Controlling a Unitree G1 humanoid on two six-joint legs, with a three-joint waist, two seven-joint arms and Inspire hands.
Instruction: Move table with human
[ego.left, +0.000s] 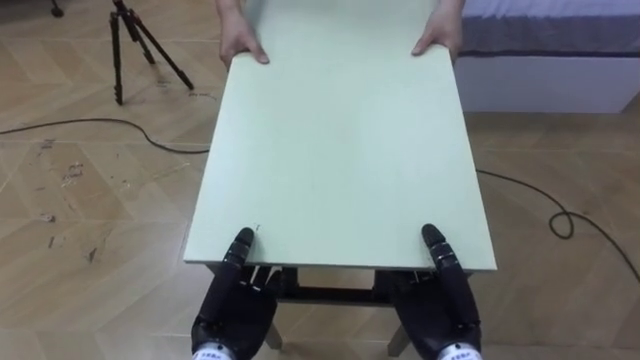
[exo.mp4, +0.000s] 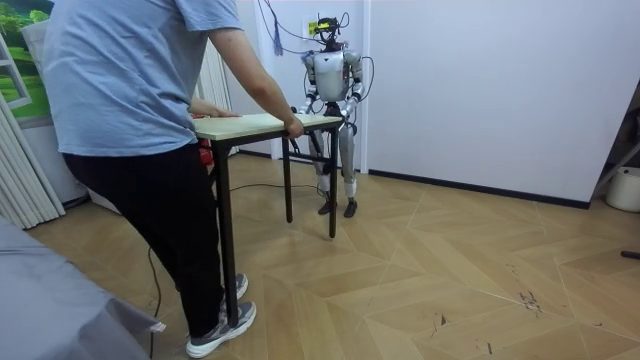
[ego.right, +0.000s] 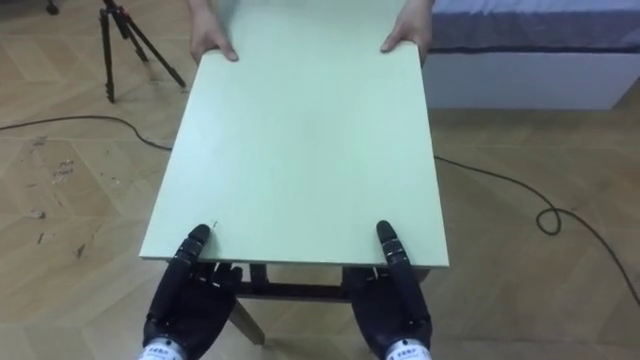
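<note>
A table with a pale green top (ego.left: 340, 150) and dark legs stands between me and a person. My left hand (ego.left: 232, 310) and right hand (ego.left: 445, 305) grip its near edge, thumbs lying on top and fingers curled underneath. The person's hands (ego.left: 242, 45) hold the two long sides. In the room view the person (exo.mp4: 140, 100) stands at the table's (exo.mp4: 260, 123) end towards the camera, and I stand upright at its other end by the white wall.
A black tripod (ego.left: 135, 45) stands on the wooden floor to the far left of the table. A bed (ego.left: 550, 50) lies beyond its far right corner. A dark cable (ego.left: 560, 215) loops on the floor at the right. A white bin (exo.mp4: 627, 188) stands by the wall.
</note>
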